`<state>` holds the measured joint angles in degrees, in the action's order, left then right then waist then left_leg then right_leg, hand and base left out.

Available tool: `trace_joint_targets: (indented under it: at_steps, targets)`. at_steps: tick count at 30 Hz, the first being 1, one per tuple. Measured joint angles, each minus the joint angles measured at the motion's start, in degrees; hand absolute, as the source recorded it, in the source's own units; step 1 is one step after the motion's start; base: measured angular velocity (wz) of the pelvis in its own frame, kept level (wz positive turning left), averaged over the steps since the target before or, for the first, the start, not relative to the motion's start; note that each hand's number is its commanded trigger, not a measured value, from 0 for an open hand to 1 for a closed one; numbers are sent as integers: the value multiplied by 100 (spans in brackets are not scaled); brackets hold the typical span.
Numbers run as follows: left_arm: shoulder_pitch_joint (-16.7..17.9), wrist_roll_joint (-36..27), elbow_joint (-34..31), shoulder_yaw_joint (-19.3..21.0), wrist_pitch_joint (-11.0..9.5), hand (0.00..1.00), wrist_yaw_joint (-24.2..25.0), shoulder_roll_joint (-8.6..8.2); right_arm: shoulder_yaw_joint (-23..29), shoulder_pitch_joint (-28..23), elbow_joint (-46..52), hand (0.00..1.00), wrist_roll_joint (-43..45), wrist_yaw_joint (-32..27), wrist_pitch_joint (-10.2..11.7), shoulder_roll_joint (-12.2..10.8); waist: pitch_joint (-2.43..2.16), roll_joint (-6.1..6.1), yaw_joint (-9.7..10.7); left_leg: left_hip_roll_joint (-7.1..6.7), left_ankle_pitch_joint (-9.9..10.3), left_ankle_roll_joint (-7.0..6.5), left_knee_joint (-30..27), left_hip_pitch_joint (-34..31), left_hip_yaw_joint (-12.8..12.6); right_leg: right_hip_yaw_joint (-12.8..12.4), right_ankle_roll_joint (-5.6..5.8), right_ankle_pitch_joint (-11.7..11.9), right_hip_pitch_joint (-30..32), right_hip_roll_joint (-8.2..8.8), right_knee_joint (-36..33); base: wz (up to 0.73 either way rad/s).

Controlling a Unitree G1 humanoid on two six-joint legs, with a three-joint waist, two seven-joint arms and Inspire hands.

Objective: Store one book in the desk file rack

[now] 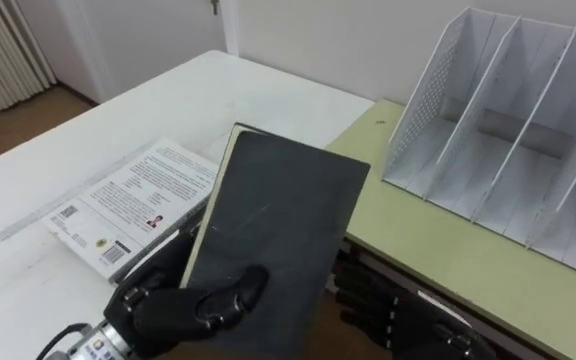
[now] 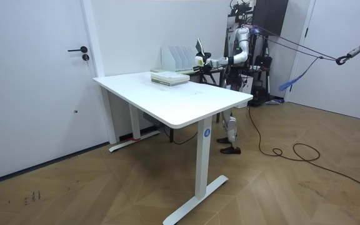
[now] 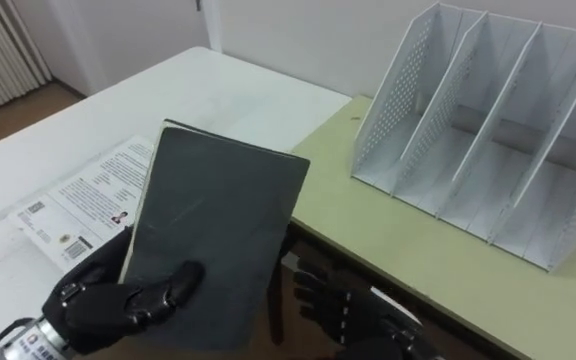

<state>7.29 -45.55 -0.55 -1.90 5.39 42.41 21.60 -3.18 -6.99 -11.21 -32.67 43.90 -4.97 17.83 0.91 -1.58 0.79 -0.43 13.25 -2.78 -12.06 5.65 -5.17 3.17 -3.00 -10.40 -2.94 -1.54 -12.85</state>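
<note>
Left hand (image 1: 183, 305) clamps the book (image 1: 273, 220) by its lower edge, probably stiff and slick; right hand (image 3: 340, 302) slack, holding nothing.

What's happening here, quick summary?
The robot's left hand grips a dark book, raised and tilted above the white table. Its right hand hangs open below, by the green desk. The file rack stands on that desk, slots empty, so the book isn't stored yet. A light-covered book lies flat on the white table.
</note>
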Motion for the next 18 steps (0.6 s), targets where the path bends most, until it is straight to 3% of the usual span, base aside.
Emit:
trace_joint_targets:
  at_steps: [8, 13, 18]
  targets:
    - [-87, -194, -1, -164, 72, 100, 130, 155, -70, 81, 401, 0, -915, 278, -158, 78, 2, 55, -74, -15, 1, 0, -69, -1, 0, -4, 7, -34, 25, 24, -117, 0]
    - [-117, -211, 2, -214, 138, 100, 341, 169, -154, 83, 608, 0, -1738, 492, -225, 77, -7, 44, -125, -20, 8, -6, -89, -5, 22, -19, 4, -46, 96, 24, -194, -1]
    - [-123, -212, -1, -272, 326, 100, 376, 183, -401, 82, 710, 0, -2251, 573, -396, 91, -57, -37, -163, -21, 14, -8, -114, -7, 29, -13, 4, -46, 98, 28, -213, 0]
